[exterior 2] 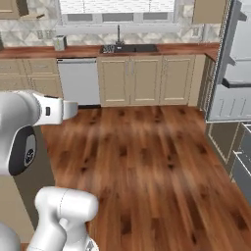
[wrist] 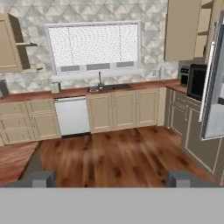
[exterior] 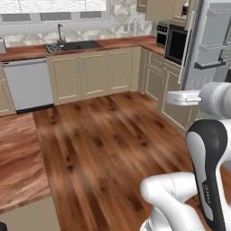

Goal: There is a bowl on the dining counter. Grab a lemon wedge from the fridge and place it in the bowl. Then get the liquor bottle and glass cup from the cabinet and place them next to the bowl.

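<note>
Fridge (wrist: pixel 215 83) stands off to my right, its door swung open over the wood floor (wrist: pixel 118 153), while my gripper (wrist: pixel 109 178) faces the sink wall, jaws spread wide and holding nothing; I must turn right.

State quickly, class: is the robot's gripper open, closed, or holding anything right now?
Gripper: open, jaws spread wide, holding nothing.

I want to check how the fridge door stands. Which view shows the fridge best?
The right base view: the fridge shows its open door with shelves, and drawers below. The left base view catches the fridge with door shelves at the right edge. The hand view shows just the door's edge.
</note>
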Robot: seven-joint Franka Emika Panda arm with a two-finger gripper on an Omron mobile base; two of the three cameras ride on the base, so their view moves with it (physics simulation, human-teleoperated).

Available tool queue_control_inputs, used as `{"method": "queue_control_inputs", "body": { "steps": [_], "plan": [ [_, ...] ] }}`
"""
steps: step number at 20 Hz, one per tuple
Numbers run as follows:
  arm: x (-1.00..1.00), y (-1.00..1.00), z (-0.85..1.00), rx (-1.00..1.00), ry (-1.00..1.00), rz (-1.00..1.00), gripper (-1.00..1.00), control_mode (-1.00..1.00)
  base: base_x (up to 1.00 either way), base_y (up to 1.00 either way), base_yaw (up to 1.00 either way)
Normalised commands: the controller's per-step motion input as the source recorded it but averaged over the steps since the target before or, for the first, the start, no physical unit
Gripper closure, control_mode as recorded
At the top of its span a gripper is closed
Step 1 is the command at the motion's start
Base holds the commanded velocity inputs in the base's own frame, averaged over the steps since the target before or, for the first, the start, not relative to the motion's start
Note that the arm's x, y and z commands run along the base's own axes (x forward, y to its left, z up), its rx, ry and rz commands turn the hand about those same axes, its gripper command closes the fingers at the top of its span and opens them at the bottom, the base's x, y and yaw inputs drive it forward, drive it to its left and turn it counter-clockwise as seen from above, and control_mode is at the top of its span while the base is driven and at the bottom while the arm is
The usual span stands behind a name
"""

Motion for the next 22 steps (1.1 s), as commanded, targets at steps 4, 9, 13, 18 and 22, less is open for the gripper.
{"method": "queue_control_inputs", "body": {
  "steps": [4,9,13,18,22],
  "plan": [
    [0.0,0.0,0.0,0.0,0.0,0.0,-1.0,1.0,1.0,-0.15,-0.06],
    [0.0,0.0,0.0,0.0,0.0,0.0,-1.0,1.0,1.0,-0.01,-0.1],
    [0.0,0.0,0.0,0.0,0.0,0.0,-1.0,1.0,0.99,-0.01,-0.16],
    [0.0,0.0,0.0,0.0,0.0,0.0,-1.0,1.0,0.82,-0.19,-0.21],
    [0.0,0.0,0.0,0.0,0.0,0.0,-1.0,1.0,0.71,-0.42,-0.27]
  ]
}}
